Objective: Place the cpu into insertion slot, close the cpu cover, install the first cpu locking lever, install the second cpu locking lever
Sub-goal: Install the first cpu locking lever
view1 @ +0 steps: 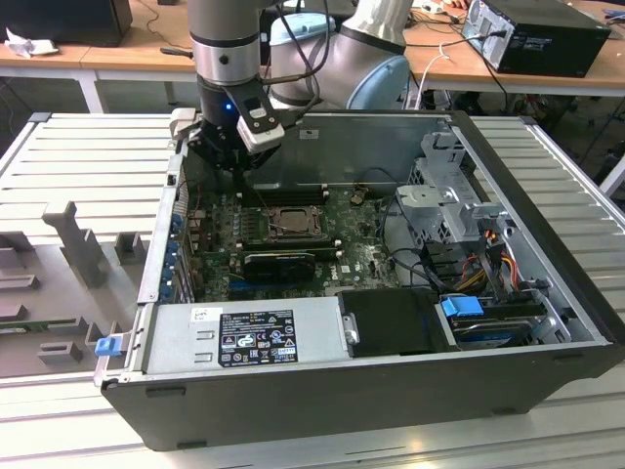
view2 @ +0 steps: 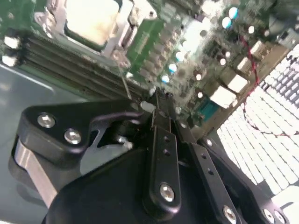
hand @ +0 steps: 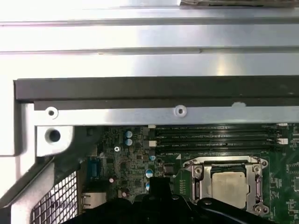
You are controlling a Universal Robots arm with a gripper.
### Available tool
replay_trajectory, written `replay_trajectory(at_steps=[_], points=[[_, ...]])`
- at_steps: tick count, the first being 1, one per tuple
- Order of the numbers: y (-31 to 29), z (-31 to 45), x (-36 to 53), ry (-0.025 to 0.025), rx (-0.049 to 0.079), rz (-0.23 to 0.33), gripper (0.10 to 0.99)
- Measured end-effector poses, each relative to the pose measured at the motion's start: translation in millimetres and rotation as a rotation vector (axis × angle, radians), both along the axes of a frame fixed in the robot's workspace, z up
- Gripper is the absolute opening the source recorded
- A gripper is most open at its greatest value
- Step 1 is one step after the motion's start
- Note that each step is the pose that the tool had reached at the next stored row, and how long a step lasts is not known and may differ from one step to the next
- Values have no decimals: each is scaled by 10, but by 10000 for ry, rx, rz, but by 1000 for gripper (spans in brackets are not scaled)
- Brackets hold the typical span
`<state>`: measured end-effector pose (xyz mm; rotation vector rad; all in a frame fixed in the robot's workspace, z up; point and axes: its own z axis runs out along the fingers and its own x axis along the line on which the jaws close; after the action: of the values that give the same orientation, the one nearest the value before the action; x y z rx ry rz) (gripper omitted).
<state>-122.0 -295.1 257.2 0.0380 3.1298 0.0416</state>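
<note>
Hovering over the green circuit board inside the open computer case (view1: pixel 391 391), the pincer (view1: pixel 239 161) hangs near the insertion slot (view1: pixel 269 223), toward the exterior view's left of it. In the second wrist view we see its fingers (view2: pixel 161 135) drawn together at the tips; whether they pinch anything we cannot tell. A thin metal rod (view2: pixel 125 86) runs from the slot's corner to just beside those tips. In the first wrist view the cpu (hand: pixel 228 185) sits in the slot, pale top up, and the cpu cover (hand: pixel 196 175) lies flat around it. The memory slots (hand: pixel 215 135) run beside the slot. The case stands on a ridged table (view1: pixel 88 156).
</note>
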Motion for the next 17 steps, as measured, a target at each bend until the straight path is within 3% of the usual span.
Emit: replay_trajectory(at_steps=[5,13,17], points=[[78,-10,6,0,-1,2,106],[78,-10,89,1,-7,-8,106],[78,-10,190,0,-7,-7,106]])
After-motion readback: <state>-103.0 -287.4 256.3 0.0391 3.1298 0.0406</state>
